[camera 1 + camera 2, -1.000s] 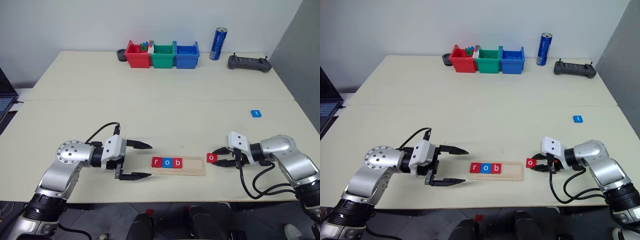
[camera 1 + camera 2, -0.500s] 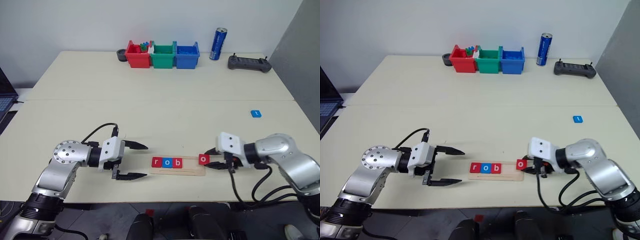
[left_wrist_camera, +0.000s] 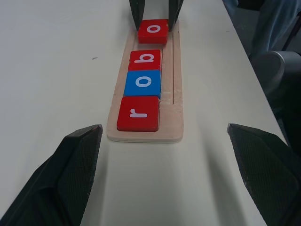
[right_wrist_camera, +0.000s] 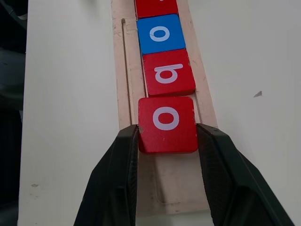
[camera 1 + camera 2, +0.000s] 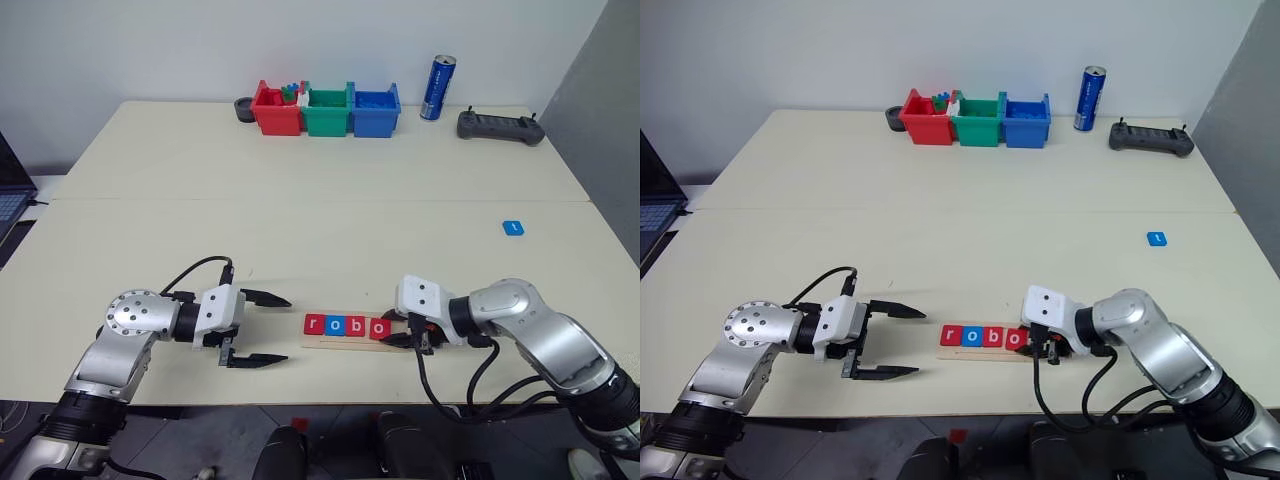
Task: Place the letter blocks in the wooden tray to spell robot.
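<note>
Near the tabletop's front edge, right gripper point(image 4: 167, 141) clamps red o block point(image 4: 167, 123) over wooden tray point(image 5: 392, 343) beside b; left gripper point(image 5: 262, 328) idles agape, empty

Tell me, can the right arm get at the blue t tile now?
Probably not yet. The right gripper is shut on the red o tile over the wooden tray. The blue t tile lies apart on open table, nothing blocking it.
</note>
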`<state>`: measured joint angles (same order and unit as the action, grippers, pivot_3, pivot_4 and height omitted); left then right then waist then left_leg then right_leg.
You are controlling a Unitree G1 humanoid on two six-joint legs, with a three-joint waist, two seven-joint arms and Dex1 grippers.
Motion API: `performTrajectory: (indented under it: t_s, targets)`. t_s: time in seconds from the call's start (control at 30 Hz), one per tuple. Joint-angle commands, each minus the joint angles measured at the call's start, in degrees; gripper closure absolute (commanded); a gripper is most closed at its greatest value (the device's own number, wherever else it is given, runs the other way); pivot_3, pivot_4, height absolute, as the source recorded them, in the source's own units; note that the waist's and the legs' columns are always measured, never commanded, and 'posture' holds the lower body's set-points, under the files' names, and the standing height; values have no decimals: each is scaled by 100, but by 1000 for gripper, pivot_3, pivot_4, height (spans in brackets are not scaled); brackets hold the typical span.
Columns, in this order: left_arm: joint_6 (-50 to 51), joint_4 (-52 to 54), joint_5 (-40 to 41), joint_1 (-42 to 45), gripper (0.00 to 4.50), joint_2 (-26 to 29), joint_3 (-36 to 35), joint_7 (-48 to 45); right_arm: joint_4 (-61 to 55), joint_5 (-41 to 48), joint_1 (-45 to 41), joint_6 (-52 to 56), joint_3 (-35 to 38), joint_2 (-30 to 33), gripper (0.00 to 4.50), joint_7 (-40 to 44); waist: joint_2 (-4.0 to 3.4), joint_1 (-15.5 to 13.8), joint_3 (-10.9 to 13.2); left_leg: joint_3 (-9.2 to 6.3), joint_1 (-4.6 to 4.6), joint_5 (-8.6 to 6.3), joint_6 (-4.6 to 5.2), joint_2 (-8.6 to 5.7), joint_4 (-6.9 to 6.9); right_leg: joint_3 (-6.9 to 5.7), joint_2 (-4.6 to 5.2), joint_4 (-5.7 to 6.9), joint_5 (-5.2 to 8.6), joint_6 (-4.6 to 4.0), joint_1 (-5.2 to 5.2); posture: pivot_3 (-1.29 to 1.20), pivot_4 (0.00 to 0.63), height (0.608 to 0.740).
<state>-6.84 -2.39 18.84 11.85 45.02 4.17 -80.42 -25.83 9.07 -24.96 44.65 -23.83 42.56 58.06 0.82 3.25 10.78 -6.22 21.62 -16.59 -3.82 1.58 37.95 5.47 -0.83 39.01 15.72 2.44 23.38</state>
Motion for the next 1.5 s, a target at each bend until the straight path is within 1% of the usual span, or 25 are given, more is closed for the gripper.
performTrajectory:
  t_s: [0.03, 0.17, 0.2, 0.27, 0.33, 0.4, 0.43, 0.53, 0.67, 0.73, 0.83, 0.87, 0.93, 0.97, 1.07, 1.1, 1.2, 1.5]
  targets:
    - [-54, 235, 24, -35, 0, -10, -70, 95, 15, -59, -190, -132, -13, -56, 3055, -56, 0, 0, 0, 0, 0, 0, 0, 0, 0, 0, 0, 0, 0, 0, 0, 0, 150, 740]
    - [62, 383, 45, -27, 0, -16, -43, 169, 109, -139, -253, -237, -134, -40, 3055, 7, 0, 0, 0, -1, 1, 0, 0, 0, 0, -1, 0, 0, 0, 0, 0, 0, 150, 740]
    - [92, 407, 50, -20, 0, -15, -42, 179, 110, -146, -258, -245, -147, -35, 2318, 16, 0, 1, 0, -1, 1, 0, 0, 0, 0, -1, 0, 0, 0, 0, 0, 0, 150, 740]
    - [183, 483, 55, 8, 0, -18, -31, 214, 117, -151, -276, -276, -172, -28, 1712, 28, 0, 1, 0, -1, 0, 0, 0, 0, 0, -1, 0, 0, 0, 0, 0, 0, 150, 740]
    - [289, 579, 60, 32, 0, -20, -16, 255, 129, -149, -302, -298, -186, -41, 934, 25, 0, 1, 0, -1, 0, 0, 0, 0, 0, -1, 0, 0, 0, 0, 0, 0, 150, 740]
    - [395, 671, 72, 59, 0, -18, -1, 297, 131, -153, -330, -328, -199, -50, 260, 33, 0, 1, 0, -1, 1, 0, 0, 0, 0, -1, 0, 0, 0, 0, 0, 0, 150, 740]
    - [432, 696, 75, 69, 0, -17, 0, 305, 128, -147, -345, -340, -198, -56, 58, 39, 0, 1, 0, -1, 1, 0, 0, 0, 0, -1, 0, 0, 0, 0, 0, 0, 150, 740]
    - [453, 666, 68, 92, 0, -21, -15, 288, 84, -56, -395, -259, -86, -133, 58, -34, 0, 1, 0, -1, -1, 0, 0, 0, -1, -1, 0, 0, 0, 0, 0, 0, 150, 740]
    - [427, 589, 61, 122, 0, -27, -30, 274, -49, 177, -464, -65, 301, -224, 58, -154, 0, 0, 0, -1, 0, 0, 0, 0, 0, -1, 0, 0, 0, 0, 0, 0, 150, 740]
    - [379, 516, 52, 113, 0, -34, -40, 261, -153, 215, -425, -33, 412, -115, 58, -129, 0, -1, 0, -2, 1, 0, 0, 0, 0, -1, 0, 0, 0, 0, 0, 0, 150, 740]
    - [268, 392, 11, 73, 0, -55, -33, 245, -314, 70, -201, -243, 405, 261, 641, -31, 0, -4, 0, -2, 1, 0, 0, 0, -1, -2, 1, 0, 0, 0, 0, 0, 150, 740]
    - [236, 365, -3, 59, 0, -60, -27, 242, -343, 26, -142, -319, 378, 357, 954, -20, 0, -5, 0, -2, 1, 0, 0, 0, -1, -3, 1, -1, 0, 0, 0, 0, 150, 740]
    - [173, 314, -33, 34, 0, -66, -14, 231, -386, -6, -68, -430, 330, 492, 1718, 3, 0, -4, 0, -2, 2, 0, 0, 0, -1, -3, 1, -2, 0, 0, 0, 0, 150, 740]
    - [144, 290, -44, 24, 0, -69, -9, 226, -399, -18, -55, -467, 316, 531, 2000, 9, 0, -3, 0, -2, 2, 0, 0, 0, -1, -2, 1, -2, 0, 0, 0, 0, 150, 740]
    - [106, 267, -62, 13, 0, -75, 1, 221, -385, -100, -116, -549, 250, 633, 3043, 60, 0, 3, 0, -1, 0, 0, 0, 0, 0, -1, 0, -1, 0, 0, 1, 0, 150, 740]
    - [102, 276, -67, 3, 0, -79, -2, 222, -376, -110, -136, -556, 219, 650, 3441, 83, 0, 3, 0, -1, 0, 0, 0, 0, 0, -1, 0, -1, 0, 0, 1, 0, 150, 740]
    - [104, 318, -69, -34, 0, -89, -7, 240, -322, -184, -189, -522, 85, 623, 4450, 142, 0, 3, 0, -1, 0, 0, 0, 1, -1, -2, -1, 0, 0, 0, 1, 0, 150, 740]
    - [355, 633, -4, -60, 0, -53, -44, 371, -74, -450, -375, -547, -293, 533, 4485, 248, 0, 0, 0, -1, 1, 0, 0, 1, 0, -2, 0, -1, 0, 0, 1, 0, 150, 740]
